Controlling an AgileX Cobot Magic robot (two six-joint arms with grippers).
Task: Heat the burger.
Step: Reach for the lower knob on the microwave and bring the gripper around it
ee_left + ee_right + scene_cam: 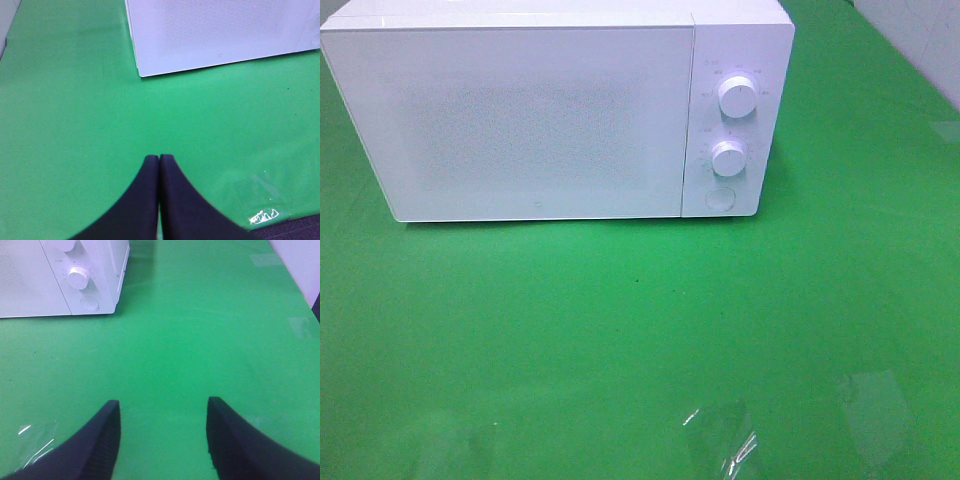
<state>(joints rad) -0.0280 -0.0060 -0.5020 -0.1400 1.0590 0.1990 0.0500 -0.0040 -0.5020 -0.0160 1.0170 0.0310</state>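
Surface: green tabletop point(620, 340), matte, lit evenly. White wall point(920, 40) runs past the far right corner.

White microwave point(520, 120) sits toward the far edge, left of centre, door shut. The panel on its right side has an upper knob point(737, 96), a lower knob point(729, 158) and a round button point(720, 198) under them.

A clear film patch point(720, 440) lies flat near the near edge, right of the middle, catching glare. A second, fainter patch point(875, 400) lies nearer the right edge.

Burger: not seen in any view, so its position rel. to either hand can't be told.

L hand point(159, 160): fingers pressed together, nothing between them, above bare green w/ the microwave's front left corner ahead.

R hand point(164, 407): fingers well apart, gap empty, over open tabletop. The microwave's knob side is ahead of it, off to one side.
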